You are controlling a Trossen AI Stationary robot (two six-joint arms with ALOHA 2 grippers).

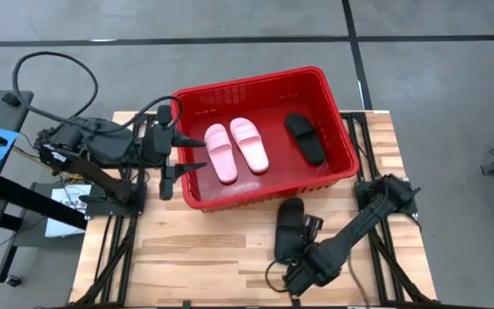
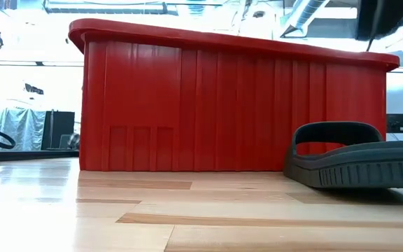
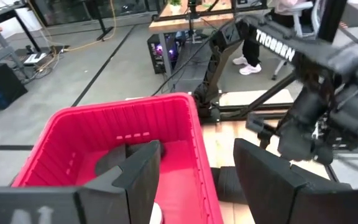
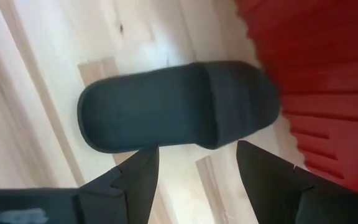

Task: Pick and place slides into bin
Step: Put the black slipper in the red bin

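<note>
Fingers of the right gripper (image 4: 194, 163) are spread apart, empty, just short of a black slide (image 1: 289, 227) lying on the table (image 1: 204, 257) beside the red bin (image 1: 337, 120); left gripper (image 1: 189, 154) is parted over the bin's rim; two pink slides (image 1: 236, 148) and another black slide (image 1: 304, 137) are seen inside.

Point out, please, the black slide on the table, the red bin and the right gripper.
black slide on the table (image 4: 166, 115): right wrist view, on its sole.
red bin (image 1: 264, 193): high view, on its near rim.
right gripper (image 4: 197, 165): right wrist view, between its open fingertips.
</note>
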